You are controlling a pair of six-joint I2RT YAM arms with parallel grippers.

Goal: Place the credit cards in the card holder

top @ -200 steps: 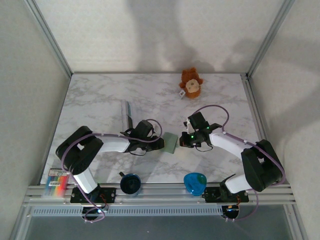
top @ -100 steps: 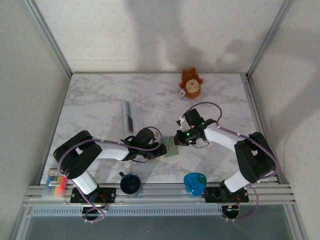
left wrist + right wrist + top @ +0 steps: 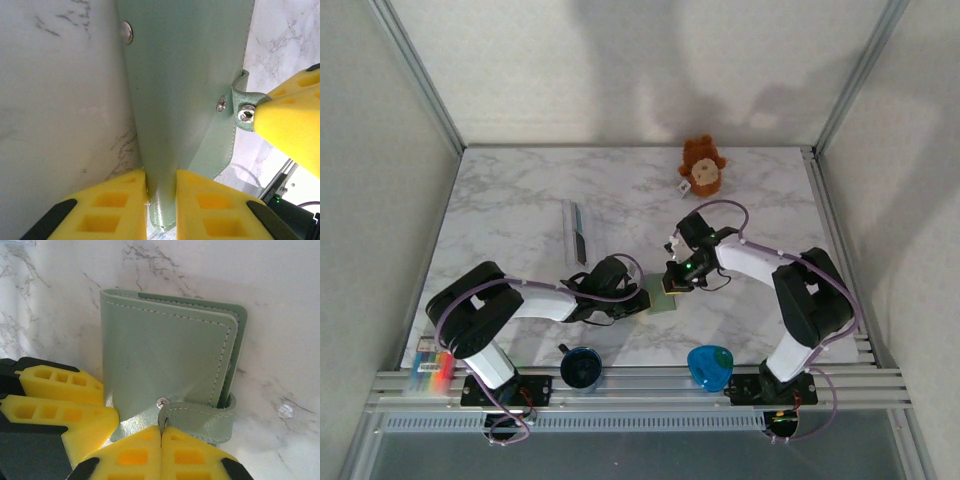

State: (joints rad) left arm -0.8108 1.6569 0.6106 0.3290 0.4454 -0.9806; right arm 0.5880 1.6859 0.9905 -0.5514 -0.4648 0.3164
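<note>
Swinging in over the last second, the right gripper [image 3: 672, 284] now sits at the card holder [image 3: 661, 300], which lies on the marble table [image 3: 520, 200] between the two arms. Its yellow fingers are pressed together, tips at the snap strap [image 3: 200, 415]; whether they pinch the strap cannot be told. The left gripper [image 3: 161, 182] has narrowed from the other side and clamps the grey-green card holder's edge between its pads. The card holder is folded closed. A teddy bear [image 3: 702, 167] sits well apart at the far side of the table.
</note>
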